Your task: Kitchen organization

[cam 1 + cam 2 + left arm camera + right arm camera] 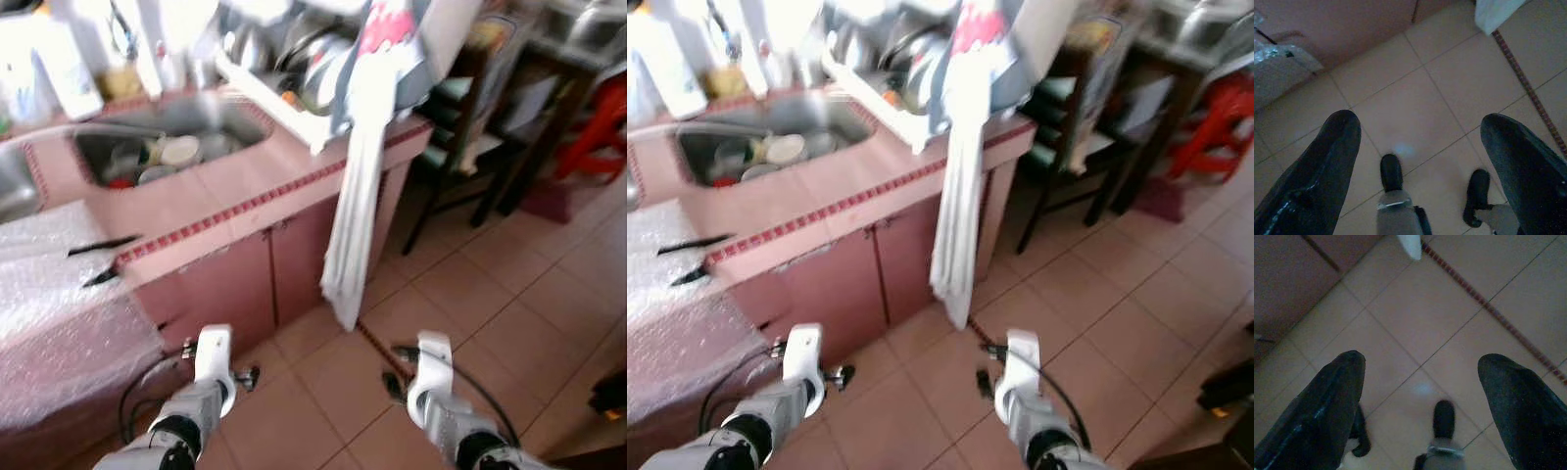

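Both grippers, left [1420,147] and right [1420,382], spread, empty, low over tiled floor [509,323]; pink sink counter [245,191] ahead-left.

home kitchen: sink [167,147], dish rack [294,73], tiled counter [245,186]

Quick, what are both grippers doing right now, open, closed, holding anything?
Left gripper: open, holding nothing, above the floor tiles.
Right gripper: open, holding nothing, above the floor.
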Robot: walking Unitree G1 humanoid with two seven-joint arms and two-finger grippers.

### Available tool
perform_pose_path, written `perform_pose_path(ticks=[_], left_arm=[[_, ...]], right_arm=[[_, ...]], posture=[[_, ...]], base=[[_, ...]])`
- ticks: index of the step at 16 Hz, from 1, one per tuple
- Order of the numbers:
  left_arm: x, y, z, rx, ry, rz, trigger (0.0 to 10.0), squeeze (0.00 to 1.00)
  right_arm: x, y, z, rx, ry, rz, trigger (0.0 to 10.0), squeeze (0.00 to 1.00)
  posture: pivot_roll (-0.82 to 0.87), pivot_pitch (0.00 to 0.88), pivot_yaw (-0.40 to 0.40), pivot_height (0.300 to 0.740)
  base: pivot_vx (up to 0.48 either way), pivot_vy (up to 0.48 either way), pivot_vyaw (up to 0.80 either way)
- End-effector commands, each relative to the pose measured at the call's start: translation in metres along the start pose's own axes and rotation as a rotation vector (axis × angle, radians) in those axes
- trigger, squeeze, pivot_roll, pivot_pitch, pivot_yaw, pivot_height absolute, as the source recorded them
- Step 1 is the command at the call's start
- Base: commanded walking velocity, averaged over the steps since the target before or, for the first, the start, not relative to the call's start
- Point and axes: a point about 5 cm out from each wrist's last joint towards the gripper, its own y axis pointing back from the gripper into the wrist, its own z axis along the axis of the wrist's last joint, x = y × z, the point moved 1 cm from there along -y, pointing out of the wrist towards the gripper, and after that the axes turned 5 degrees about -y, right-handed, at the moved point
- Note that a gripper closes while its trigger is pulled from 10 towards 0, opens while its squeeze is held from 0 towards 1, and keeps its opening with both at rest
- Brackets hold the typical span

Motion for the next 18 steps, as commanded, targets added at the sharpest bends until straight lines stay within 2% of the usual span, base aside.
perform_pose_path(ticks=[1, 2, 3, 4, 5, 6, 7, 8, 9, 10, 11, 12, 13, 14, 15, 16, 17, 18], left_arm=[[-0.003, 0.0, 0.013, -0.045, -0.019, 0.009, 10.0, 0.0], [-0.002, 0.0, 0.021, -0.08, -0.089, 0.002, 10.0, 0.0], [0.0, 0.002, 0.033, -0.142, -0.096, -0.043, 10.0, 0.0], [0.005, 0.004, 0.039, -0.194, -0.152, -0.054, 10.0, 0.0], [0.012, 0.007, 0.043, -0.247, -0.171, -0.071, 10.0, 0.0], [0.026, 0.012, 0.049, -0.326, -0.126, -0.063, 10.0, 0.0], [0.034, 0.017, 0.052, -0.391, -0.091, -0.077, 10.0, 0.0], [0.035, 0.024, 0.055, -0.464, -0.068, -0.114, 10.0, 0.0], [0.027, 0.037, 0.056, -0.536, -0.083, -0.198, 10.0, 0.0], [0.028, 0.054, 0.056, -0.612, -0.206, -0.151, 10.0, 0.0], [0.034, 0.071, 0.054, -0.64, -0.19, -0.144, 10.0, 0.0], [0.042, 0.088, 0.049, -0.633, -0.133, -0.13, 10.0, 0.0], [0.046, 0.108, 0.048, -0.627, -0.086, -0.168, 10.0, 0.0], [0.05, 0.119, 0.048, -0.637, -0.144, -0.132, 10.0, 0.0], [0.053, 0.124, 0.051, -0.668, -0.168, -0.1, 10.0, 0.0], [0.051, 0.125, 0.052, -0.672, -0.113, -0.092, 10.0, 0.0], [0.049, 0.125, 0.052, -0.656, -0.047, -0.092, 10.0, 0.0], [0.038, 0.128, 0.054, -0.667, -0.049, -0.112, 10.0, 0.0]], right_arm=[[0.002, -0.001, 0.017, -0.057, -0.023, -0.002, 10.0, 0.0], [-0.001, 0.0, 0.024, -0.094, -0.005, -0.008, 10.0, 0.0], [-0.011, 0.002, 0.037, -0.148, 0.009, 0.002, 10.0, 0.0], [-0.017, 0.004, 0.046, -0.188, 0.001, 0.032, 10.0, 0.0], [-0.028, 0.008, 0.056, -0.228, 0.02, 0.037, 10.0, 0.0], [-0.042, 0.013, 0.068, -0.272, 0.03, 0.054, 10.0, 0.0], [-0.05, 0.018, 0.081, -0.332, 0.041, 0.077, 10.0, 0.0], [-0.053, 0.025, 0.094, -0.405, 0.026, 0.128, 10.0, 0.0], [-0.054, 0.033, 0.106, -0.469, 0.056, 0.176, 10.0, 0.0], [-0.054, 0.041, 0.113, -0.51, 0.08, 0.203, 10.0, 0.0], [-0.048, 0.057, 0.115, -0.552, 0.138, 0.242, 10.0, 0.0], [-0.042, 0.076, 0.111, -0.576, 0.171, 0.262, 10.0, 0.0], [-0.035, 0.094, 0.104, -0.608, 0.199, 0.237, 10.0, 0.0], [-0.027, 0.109, 0.101, -0.62, 0.204, 0.264, 10.0, 0.0], [-0.023, 0.12, 0.102, -0.651, 0.229, 0.205, 10.0, 0.0], [-0.014, 0.131, 0.107, -0.697, 0.227, 0.228, 10.0, 0.0], [-0.009, 0.139, 0.113, -0.743, 0.174, 0.224, 10.0, 0.0], [-0.007, 0.148, 0.125, -0.796, 0.06, 0.158, 10.0, 0.0]], posture=[[0.01, 0.046, 0.0, 0.74], [0.01, 0.051, 0.006, 0.74], [0.0, 0.058, 0.019, 0.74], [0.0, 0.061, 0.03, 0.74], [0.0, 0.061, 0.036, 0.74], [-0.01, 0.058, 0.041, 0.74], [-0.01, 0.055, 0.044, 0.74], [-0.01, 0.057, 0.046, 0.74], [-0.01, 0.057, 0.055, 0.74], [0.0, 0.058, 0.059, 0.74], [-0.01, 0.064, 0.07, 0.74], [-0.01, 0.067, 0.08, 0.74], [-0.02, 0.075, 0.088, 0.74], [-0.02, 0.076, 0.097, 0.74], [-0.03, 0.074, 0.1, 0.74], [-0.04, 0.075, 0.096, 0.74], [-0.04, 0.076, 0.088, 0.74], [-0.04, 0.088, 0.058, 0.74]], base=[[0.0, 0.0, 0.0], [0.0, 0.0, 0.0], [0.0, 0.0, 0.0], [0.0, 0.0, 0.0], [0.0, 0.0, 0.0], [0.0, 0.0, 0.0], [0.0, 0.0, 0.0], [0.0, 0.0, 0.0], [0.0, 0.0, 0.0], [0.0, 0.0, 0.0], [0.0, 0.0, 0.0], [0.0, 0.0, 0.0], [0.0, 0.0, 0.0], [0.0, 0.0, 0.0], [0.0, 0.0, 0.0], [0.0, 0.0, 0.0], [0.0, 0.0, 0.0], [0.0, 0.0, 0.0]])
